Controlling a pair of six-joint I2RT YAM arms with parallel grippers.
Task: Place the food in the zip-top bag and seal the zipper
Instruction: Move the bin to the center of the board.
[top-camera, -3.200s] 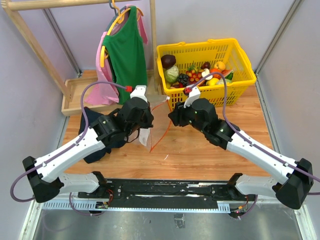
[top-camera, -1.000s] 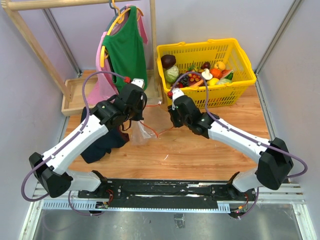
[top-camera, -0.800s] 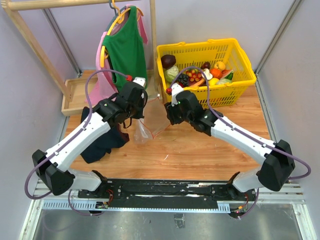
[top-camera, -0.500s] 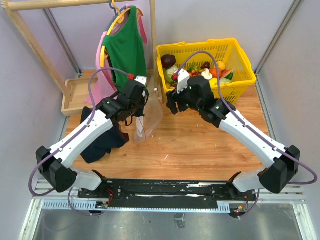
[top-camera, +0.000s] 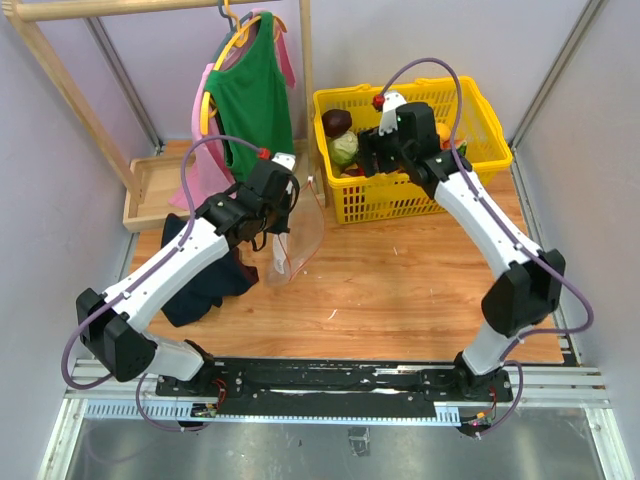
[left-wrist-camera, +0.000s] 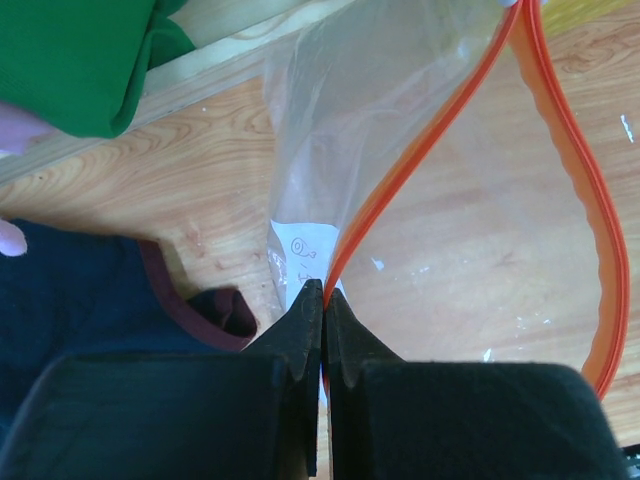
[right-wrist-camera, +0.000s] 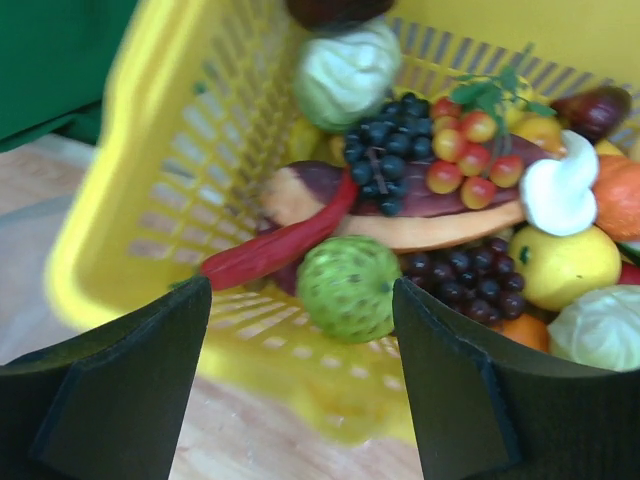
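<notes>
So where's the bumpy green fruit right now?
In the right wrist view, the bumpy green fruit lies inside the yellow basket, by its near wall, between the red chili and the dark grapes.

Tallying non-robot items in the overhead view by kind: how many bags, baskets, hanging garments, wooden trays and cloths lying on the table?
Zip-top bag: 1
Yellow basket: 1
Hanging garments: 2 (green top, pink top)
Wooden tray: 1
Dark cloth on the table: 1
Total: 6
</notes>
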